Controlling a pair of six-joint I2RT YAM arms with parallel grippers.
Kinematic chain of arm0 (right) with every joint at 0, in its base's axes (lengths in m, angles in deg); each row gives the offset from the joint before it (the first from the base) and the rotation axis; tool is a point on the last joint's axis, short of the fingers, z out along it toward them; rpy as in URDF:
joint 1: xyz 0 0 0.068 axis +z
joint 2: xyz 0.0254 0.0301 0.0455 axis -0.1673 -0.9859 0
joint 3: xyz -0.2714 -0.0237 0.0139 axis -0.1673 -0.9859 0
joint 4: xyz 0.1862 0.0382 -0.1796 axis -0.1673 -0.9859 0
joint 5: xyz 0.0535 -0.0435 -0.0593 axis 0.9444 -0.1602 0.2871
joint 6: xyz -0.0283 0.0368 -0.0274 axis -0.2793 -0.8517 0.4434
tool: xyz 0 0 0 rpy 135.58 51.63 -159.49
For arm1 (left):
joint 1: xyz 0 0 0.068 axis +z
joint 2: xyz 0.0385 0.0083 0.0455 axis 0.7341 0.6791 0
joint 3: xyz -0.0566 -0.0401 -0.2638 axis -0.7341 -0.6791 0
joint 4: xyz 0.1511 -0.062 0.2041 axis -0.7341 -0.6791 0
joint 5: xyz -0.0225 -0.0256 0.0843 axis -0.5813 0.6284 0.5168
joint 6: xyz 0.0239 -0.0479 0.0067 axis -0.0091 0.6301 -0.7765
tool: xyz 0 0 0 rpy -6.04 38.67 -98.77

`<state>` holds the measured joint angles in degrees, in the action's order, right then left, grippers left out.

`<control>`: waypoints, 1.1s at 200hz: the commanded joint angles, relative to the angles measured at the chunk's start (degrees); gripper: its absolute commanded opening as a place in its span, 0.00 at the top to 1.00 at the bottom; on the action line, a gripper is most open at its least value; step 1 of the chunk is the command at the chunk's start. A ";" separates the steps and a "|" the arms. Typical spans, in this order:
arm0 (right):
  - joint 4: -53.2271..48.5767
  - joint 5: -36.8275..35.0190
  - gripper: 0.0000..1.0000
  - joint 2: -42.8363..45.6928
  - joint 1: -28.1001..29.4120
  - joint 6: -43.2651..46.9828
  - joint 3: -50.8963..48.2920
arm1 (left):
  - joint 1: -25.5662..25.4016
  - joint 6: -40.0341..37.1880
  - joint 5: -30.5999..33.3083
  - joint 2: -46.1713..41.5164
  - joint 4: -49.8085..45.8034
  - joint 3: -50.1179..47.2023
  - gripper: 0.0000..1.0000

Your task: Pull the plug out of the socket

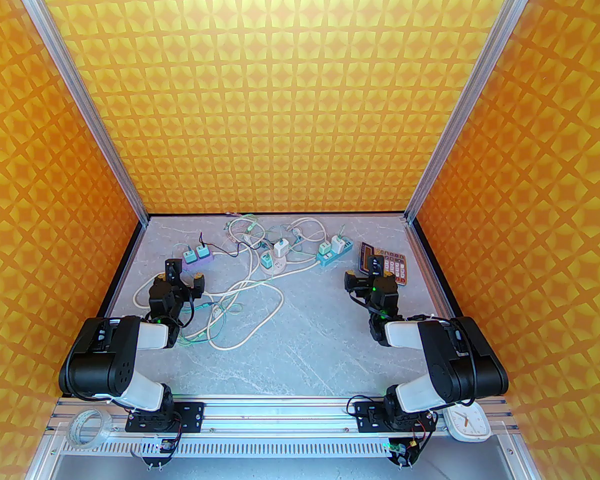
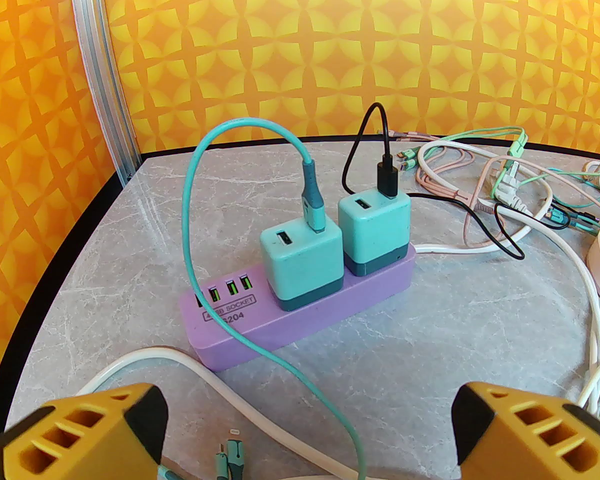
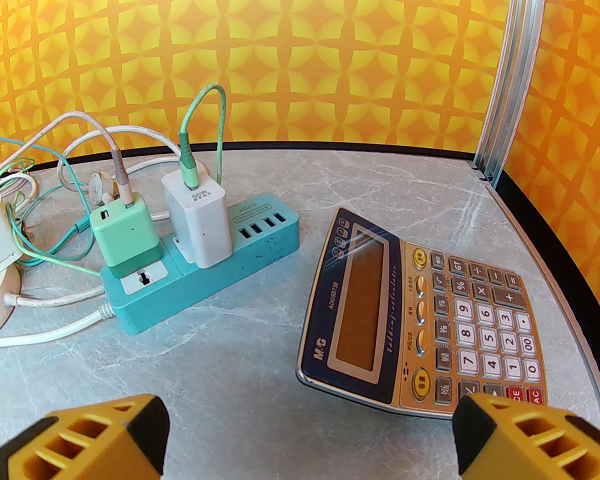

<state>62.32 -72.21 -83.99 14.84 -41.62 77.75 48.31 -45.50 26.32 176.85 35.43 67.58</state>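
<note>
Plug (image 2: 302, 260), boxy teal cube, seated in lilac socket (image 2: 325, 318).

We record a calculator (image 3: 430, 313) lying face up on the grey marbled surface (image 1: 300, 353), near its far right corner; its bezel reads "M&G". A roll of clear tape (image 1: 80, 420) lies at the left end of the aluminium rail (image 1: 280, 410) along the near edge. A white square clock (image 1: 467, 420) lies at the right end. Orange patterned walls (image 1: 280, 93) enclose the surface on three sides.
</note>
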 commanded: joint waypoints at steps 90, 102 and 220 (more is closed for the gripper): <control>-1.05 1.08 0.02 0.22 -0.03 0.70 1.08 | 0.03 -0.58 -1.15 -0.11 -0.78 0.86 0.01; -1.05 1.08 0.02 0.23 -0.04 0.69 1.11 | 0.06 -0.58 -1.15 -0.12 -0.93 0.95 0.01; -0.19 1.16 0.02 1.02 -0.03 1.09 0.45 | 0.85 0.90 -0.20 -6.02 -12.16 4.79 0.01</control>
<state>62.32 -71.86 -83.99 14.84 -41.60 77.79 48.75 -45.41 26.14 176.26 32.15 68.41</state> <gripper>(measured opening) 0.985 0.990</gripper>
